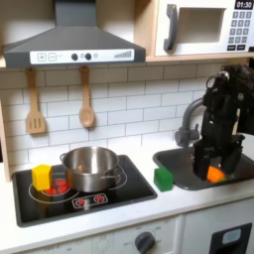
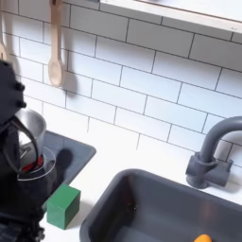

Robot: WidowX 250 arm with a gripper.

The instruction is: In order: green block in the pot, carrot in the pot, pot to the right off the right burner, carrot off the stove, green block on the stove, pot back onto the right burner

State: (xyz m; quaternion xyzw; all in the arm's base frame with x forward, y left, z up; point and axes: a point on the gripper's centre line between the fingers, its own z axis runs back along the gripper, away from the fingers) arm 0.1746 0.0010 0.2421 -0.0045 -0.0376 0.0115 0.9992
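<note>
Orange carrot beside end effector, green block close-up

In the second exterior view the black arm covers most of the pot; the green block sits beside the sink; the carrot lies inside; the end effector's fingers are hidden.

One pot, one green block, one yellow block, one carrot, two wooden utensils.
</note>
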